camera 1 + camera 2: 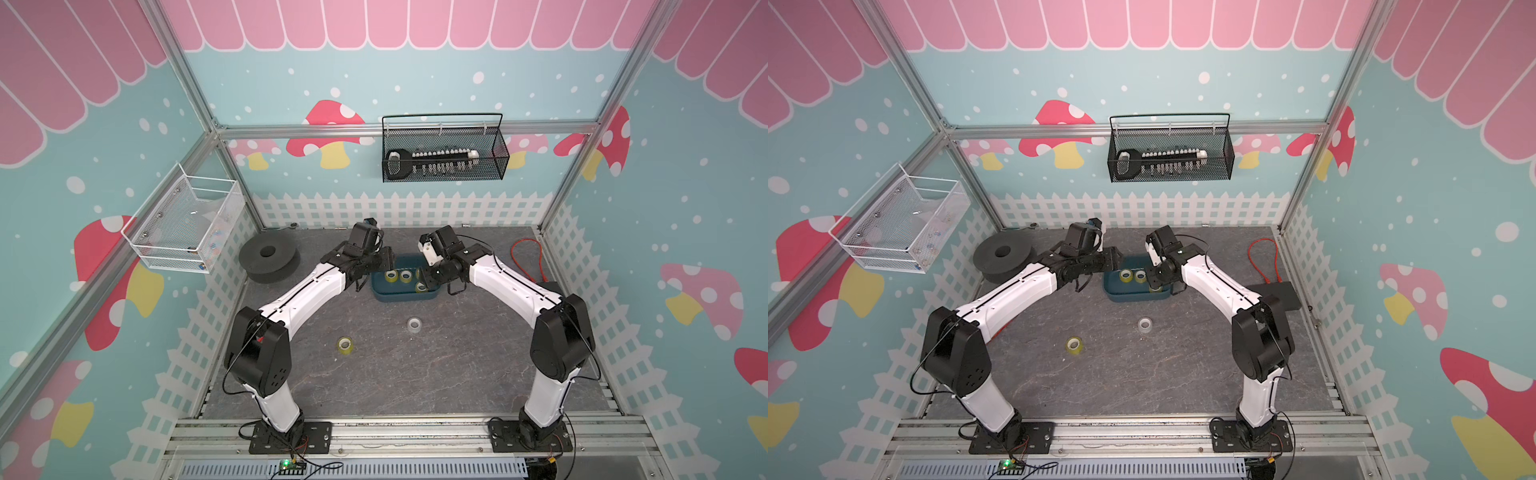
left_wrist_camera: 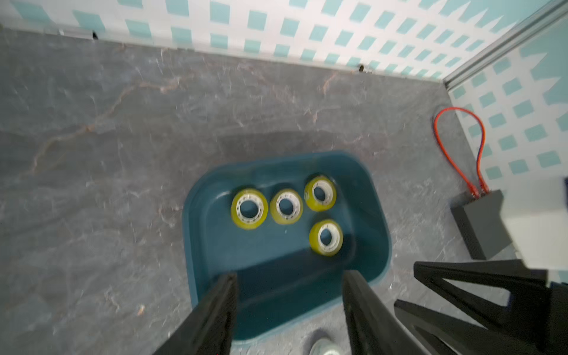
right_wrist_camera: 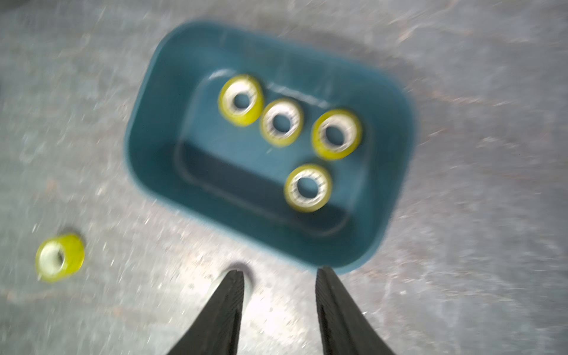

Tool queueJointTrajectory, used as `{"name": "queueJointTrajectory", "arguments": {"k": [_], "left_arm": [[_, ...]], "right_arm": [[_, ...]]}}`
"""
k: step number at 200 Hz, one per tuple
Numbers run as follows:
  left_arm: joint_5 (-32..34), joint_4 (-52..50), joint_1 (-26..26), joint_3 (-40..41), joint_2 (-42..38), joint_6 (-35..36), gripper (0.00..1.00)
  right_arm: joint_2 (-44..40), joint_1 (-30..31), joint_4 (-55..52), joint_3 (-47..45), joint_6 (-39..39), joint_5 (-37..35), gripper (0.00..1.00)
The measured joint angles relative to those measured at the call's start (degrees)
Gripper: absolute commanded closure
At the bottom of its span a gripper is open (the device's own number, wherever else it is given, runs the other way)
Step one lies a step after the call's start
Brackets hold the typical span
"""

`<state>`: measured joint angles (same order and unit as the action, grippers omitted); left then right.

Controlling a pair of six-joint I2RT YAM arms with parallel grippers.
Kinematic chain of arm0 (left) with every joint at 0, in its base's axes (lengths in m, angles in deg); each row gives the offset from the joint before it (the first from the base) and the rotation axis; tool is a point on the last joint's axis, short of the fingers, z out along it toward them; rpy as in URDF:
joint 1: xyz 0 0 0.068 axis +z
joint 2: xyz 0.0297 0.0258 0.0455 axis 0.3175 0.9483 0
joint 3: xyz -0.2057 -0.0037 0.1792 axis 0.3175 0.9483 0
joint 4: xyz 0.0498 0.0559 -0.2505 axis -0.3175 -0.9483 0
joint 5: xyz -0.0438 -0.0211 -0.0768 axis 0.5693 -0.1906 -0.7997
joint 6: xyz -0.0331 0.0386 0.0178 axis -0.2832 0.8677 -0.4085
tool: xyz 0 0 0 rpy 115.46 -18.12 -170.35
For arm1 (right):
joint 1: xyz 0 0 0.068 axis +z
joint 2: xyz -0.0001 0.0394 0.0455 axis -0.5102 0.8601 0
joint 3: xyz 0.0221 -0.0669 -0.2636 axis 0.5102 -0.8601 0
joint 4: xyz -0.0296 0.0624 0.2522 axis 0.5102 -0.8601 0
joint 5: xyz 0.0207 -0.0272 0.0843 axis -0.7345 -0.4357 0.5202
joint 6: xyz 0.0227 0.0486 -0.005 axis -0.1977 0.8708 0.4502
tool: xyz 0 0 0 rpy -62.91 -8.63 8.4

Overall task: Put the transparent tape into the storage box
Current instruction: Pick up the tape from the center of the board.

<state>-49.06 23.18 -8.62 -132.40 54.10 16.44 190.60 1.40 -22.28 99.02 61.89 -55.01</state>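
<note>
Bright, even overhead light; soft shadows, one across the storage box [image 2: 196, 221] floor. Both top views sharp, walls [image 1: 83, 208] bowing at frame edges. Wrist views motion-blurred, right worse; glare on table [image 3: 190, 276].

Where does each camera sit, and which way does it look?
Both top views: high at the front, looking down toward the back wall; left arm and right arm show whole.
Left wrist: on the left arm, looking down past its open left gripper into the box.
Right wrist: on the right arm, looking down past its open right gripper at the box.
Shared: both wrist views show the same four rolls in the box.
</note>
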Motion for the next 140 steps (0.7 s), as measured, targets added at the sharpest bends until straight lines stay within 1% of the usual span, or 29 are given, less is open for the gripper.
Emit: {"name": "queueJointTrajectory", "arguments": {"k": [13, 28, 35, 59, 104, 140], "left_arm": [[0.5, 0.4, -0.5, 5.1, -2.8, -0.8, 0.35], [1.2, 0.9, -1.0, 9.7, -5.9, -1.9, 0.34], [1.5, 1.1, -1.2, 11.6, -7.4, -2.3, 0.32], [2.6, 2.0, -2.2, 16.8, -12.3, -3.7, 0.3], [3.5, 2.9, -3.1, 22.2, -17.9, -6.1, 0.29], [3.9, 3.1, -3.7, 25.0, -20.9, -7.9, 0.29]], "right_arm": [[-1.2, 1.9, 0.5, -3.3, 0.0, 0.8, 0.56], [-2.0, 3.8, 1.2, -6.8, 0.2, 1.4, 0.56], [-2.2, 4.5, 1.4, -8.2, 0.2, 1.6, 0.56], [-2.3, 6.8, 2.6, -12.3, 0.7, 1.8, 0.56], [-2.4, 10.7, 5.7, -18.3, 2.3, 1.6, 0.56], [-2.4, 11.6, 8.0, -21.4, 3.4, 0.5, 0.56]]}}
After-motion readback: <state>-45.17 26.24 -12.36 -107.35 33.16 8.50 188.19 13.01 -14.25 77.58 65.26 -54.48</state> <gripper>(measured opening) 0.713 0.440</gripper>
